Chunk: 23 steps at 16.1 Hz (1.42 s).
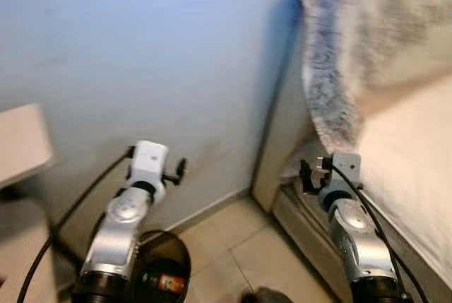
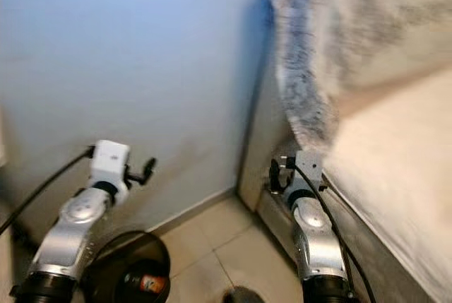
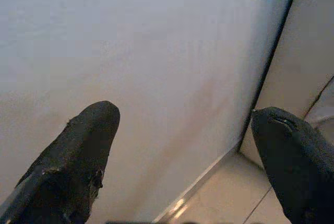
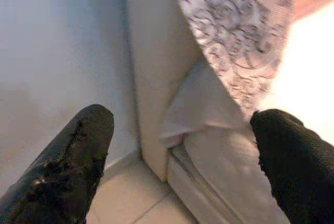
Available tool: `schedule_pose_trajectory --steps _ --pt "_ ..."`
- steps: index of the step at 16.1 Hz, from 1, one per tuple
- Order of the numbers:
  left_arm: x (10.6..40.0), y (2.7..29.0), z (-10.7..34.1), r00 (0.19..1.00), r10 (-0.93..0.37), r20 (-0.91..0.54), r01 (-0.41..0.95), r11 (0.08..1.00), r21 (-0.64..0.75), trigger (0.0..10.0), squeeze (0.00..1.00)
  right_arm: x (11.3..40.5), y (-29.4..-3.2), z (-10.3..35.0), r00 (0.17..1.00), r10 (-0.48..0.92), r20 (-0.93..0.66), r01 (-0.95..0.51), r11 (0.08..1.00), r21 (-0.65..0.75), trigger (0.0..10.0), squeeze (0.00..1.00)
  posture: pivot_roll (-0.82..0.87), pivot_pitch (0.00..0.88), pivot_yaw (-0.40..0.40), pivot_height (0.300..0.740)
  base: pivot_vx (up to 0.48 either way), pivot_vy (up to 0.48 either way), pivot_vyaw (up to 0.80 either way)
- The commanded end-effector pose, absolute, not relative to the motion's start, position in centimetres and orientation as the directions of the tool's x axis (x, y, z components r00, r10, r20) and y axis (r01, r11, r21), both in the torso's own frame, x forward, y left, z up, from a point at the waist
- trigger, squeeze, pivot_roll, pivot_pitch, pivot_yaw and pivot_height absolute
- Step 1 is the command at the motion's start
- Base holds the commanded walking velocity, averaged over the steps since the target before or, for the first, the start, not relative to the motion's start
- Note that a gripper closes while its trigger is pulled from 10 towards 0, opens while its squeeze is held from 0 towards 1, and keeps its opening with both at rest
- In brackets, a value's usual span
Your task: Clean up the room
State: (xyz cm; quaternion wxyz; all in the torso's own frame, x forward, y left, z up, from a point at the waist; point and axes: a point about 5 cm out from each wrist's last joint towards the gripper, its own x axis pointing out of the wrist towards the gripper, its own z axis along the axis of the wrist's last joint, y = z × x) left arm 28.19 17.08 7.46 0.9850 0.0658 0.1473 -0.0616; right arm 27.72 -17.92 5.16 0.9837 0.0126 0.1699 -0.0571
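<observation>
Head views: two silver arms are raised toward a pale wall (image 1: pixel 141 49). Left gripper (image 3: pixel 182 145) is spread, nothing held; right gripper (image 4: pixel 182 151) likewise spread. One round black bin (image 1: pixel 173 260) is seen on the tiled floor (image 1: pixel 240 239) below the left arm. One patterned grey blanket (image 4: pixel 235 36) drapes over one bed (image 1: pixel 409 169).

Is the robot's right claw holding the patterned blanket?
No, the right gripper is open and holds nothing, with the patterned blanket hanging ahead of it.
</observation>
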Motion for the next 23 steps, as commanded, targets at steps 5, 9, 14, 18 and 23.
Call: schedule_pose_trajectory --steps 5,9,14,18,23 --pt "28.41 16.73 7.45 0.960 -0.098 -0.262 0.130 0.986 0.105 10.0 0.04 27.56 -18.82 5.18 0.934 -0.127 -0.334 0.127 0.992 -0.023 10.0 1.00 -0.10 0.000 0.005 0.740 0.000 0.000 -0.78" --pt "28.47 16.54 7.65 0.963 -0.121 -0.241 0.151 0.983 0.107 10.0 0.05 27.57 -18.80 5.13 0.934 -0.126 -0.336 0.130 0.991 -0.009 10.0 1.00 -0.10 0.000 0.002 0.740 0.064 0.000 -0.78" --pt "28.57 16.18 7.67 0.958 -0.155 -0.242 0.190 0.974 0.126 10.0 0.06 27.85 -18.73 5.40 0.938 -0.123 -0.323 0.126 0.992 -0.010 10.0 1.00 -0.10 0.000 0.001 0.740 0.295 0.000 0.00" --pt "28.72 16.16 7.75 0.958 -0.161 -0.238 0.195 0.972 0.128 10.0 0.06 27.97 -18.71 5.28 0.934 -0.127 -0.333 0.133 0.991 -0.005 10.0 1.00 -0.10 0.000 0.002 0.740 0.305 0.000 -0.50" --pt "28.69 16.04 7.73 0.953 -0.180 -0.243 0.217 0.967 0.134 10.0 0.06 28.03 -18.63 5.27 0.934 -0.129 -0.333 0.137 0.991 0.000 10.0 1.00 -0.09 0.000 0.001 0.740 0.306 0.000 -0.78"
